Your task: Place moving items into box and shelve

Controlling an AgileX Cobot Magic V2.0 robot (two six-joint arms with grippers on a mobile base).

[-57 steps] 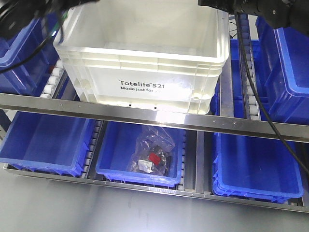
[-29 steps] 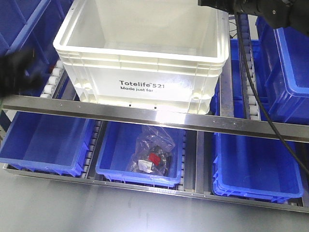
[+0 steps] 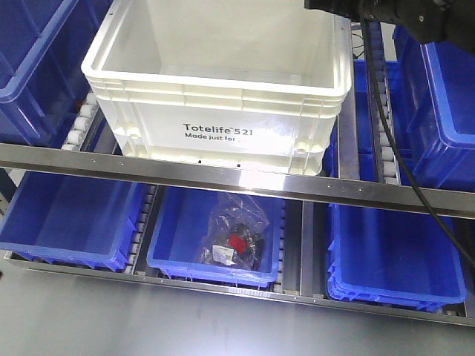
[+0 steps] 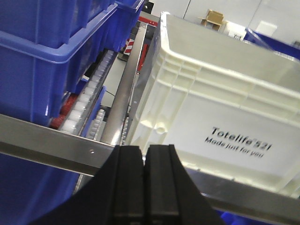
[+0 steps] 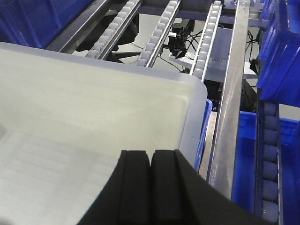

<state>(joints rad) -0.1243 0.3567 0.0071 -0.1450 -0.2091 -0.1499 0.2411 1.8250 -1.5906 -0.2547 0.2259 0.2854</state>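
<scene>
We see the big white box sitting up on the shelf rollers, behind the shiny metal rail. Black words on its front say "Totelife 521 Made just for you". We cannot see any fruit inside it from here.

Our left gripper has its two black fingers pressed tight together, with nothing between them. The box is just past it, up and to the right, with the rail running between the gripper and the box. A blue bin sits up to the left of this gripper, next to a row of white rollers.

Our right gripper also has its fingers squeezed together and holds nothing. It hangs over the box's back right corner, and the pale inside of the box spreads out below and to the left of it. More rollers run ahead of it.

Down below the rail, a blue bin holds a clear plastic bag with something red in it.
</scene>
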